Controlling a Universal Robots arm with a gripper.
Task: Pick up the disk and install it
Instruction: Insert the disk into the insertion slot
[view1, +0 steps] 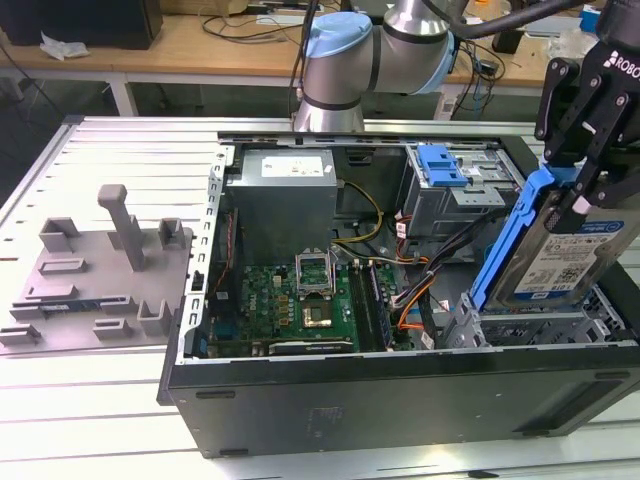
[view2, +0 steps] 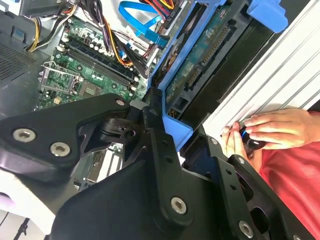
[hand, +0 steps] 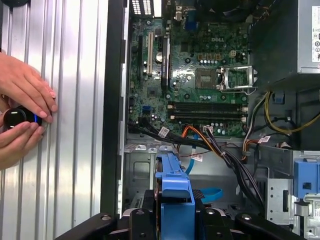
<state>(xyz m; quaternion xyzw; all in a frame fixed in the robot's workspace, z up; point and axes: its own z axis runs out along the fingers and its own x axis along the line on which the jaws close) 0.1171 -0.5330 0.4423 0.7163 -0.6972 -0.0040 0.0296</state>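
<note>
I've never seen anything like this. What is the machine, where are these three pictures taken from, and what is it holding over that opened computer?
The machine is a robot arm with a black gripper, its mechanical hand. The exterior view comes from a camera standing apart; both wrist views come from cameras riding on the arm. On the ribbed metal table lies an opened computer case, showing its green motherboard and grey power supply; at the exterior view's left sits a grey fixture plate. The gripper is shut on the disk, a silver hard drive in a blue frame, held tilted over the case. In the first wrist view a person's hands hold a small black knob.
</note>
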